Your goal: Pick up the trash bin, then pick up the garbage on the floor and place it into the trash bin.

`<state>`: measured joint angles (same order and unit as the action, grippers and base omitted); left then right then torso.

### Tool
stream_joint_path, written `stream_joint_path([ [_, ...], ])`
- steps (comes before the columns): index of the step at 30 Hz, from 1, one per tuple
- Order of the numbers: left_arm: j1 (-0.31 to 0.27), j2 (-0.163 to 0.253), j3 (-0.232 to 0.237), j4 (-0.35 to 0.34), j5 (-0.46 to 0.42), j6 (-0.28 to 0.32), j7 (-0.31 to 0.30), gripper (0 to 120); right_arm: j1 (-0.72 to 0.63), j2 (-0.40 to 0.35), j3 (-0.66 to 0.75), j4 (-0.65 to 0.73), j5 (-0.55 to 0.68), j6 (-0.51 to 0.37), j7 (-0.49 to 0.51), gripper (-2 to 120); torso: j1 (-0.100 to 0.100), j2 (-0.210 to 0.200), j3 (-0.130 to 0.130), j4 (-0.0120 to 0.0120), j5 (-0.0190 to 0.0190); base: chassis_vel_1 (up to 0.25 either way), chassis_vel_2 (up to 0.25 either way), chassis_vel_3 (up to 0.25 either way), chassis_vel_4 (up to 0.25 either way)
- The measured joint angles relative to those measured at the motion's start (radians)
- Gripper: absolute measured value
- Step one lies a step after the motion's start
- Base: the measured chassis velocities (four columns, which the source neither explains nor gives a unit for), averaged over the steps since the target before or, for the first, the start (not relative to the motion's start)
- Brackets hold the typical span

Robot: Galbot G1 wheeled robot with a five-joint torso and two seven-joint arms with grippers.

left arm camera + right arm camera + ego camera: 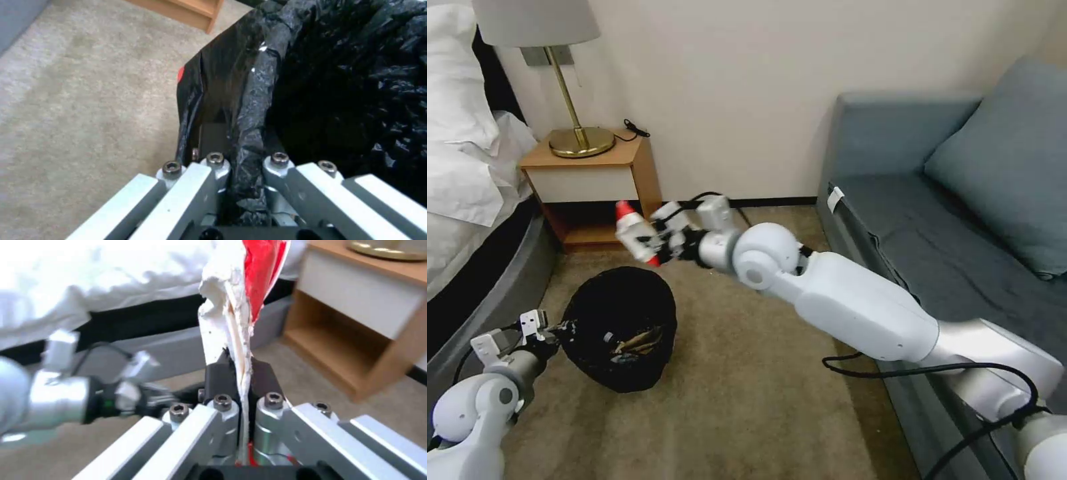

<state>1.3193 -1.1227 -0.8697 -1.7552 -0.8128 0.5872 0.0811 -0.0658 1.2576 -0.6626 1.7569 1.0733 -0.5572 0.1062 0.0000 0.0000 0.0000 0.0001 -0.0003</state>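
One black bin (617, 327) sits at the lower left, with a few scraps inside it, too dim to count. One red-and-white wrapper (635, 233) shows at centre left. Two grippers: one (557, 330) at the bin's rim, one (662, 243) pinching the wrapper. One lamp (560, 80), one nightstand (590, 180), upper left.

A: Where does the head camera look?
B: Forward and down, over carpet (747, 400) and nightstand (594, 187).
A: The wrist cameras?
B: Close along each end effector; both share that nightstand.
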Motion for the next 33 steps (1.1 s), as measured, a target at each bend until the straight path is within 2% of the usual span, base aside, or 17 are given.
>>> stream_joint_path([
  [12,0.028,-0.033,0.01,-0.083,-0.05,0.033,-0.022,3,0.001,0.031,-0.147,-0.018,-0.064,0.009,-0.034,0,0.0,0.0,0.0,-0.0001,0.0002,0.0,0.0,0.0,0.0],
  [23,0.046,-0.051,0.008,-0.114,-0.068,0.044,-0.037,3,-0.049,0.015,-0.185,-0.066,-0.139,0.008,-0.056,1,0.0,0.0,0.0,-0.0002,0.0003,0.0,0.0,0.0,0.0],
  [24,0.048,-0.053,0.008,-0.116,-0.069,0.044,-0.037,3,-0.054,0.012,-0.189,-0.066,-0.146,0.004,-0.055,8,0.0,0.0,0.0,-0.0002,0.0003,0.0,0.0,0.0,0.0],
  [28,0.05,-0.053,0.008,-0.118,-0.071,0.044,-0.037,3,-0.056,0.01,-0.192,-0.066,-0.151,0.001,-0.054,13,0.0,0.0,0.0,-0.0002,0.0003,0.0,0.0,0.0,0.0],
  [29,0.053,-0.054,0.006,-0.122,-0.077,0.045,-0.038,3,-0.062,0.009,-0.193,-0.064,-0.156,-0.006,-0.051,23,0.0,0.0,0.0,-0.0002,0.0003,0.0,0.0,0.0,0.0],
  [33,0.055,-0.055,0.002,-0.125,-0.084,0.047,-0.04,3,-0.067,0.009,-0.193,-0.059,-0.158,-0.014,-0.045,36,0.0,0.0,0.0,-0.0002,0.0003,0.0,0.0,0.0,0.0],
])
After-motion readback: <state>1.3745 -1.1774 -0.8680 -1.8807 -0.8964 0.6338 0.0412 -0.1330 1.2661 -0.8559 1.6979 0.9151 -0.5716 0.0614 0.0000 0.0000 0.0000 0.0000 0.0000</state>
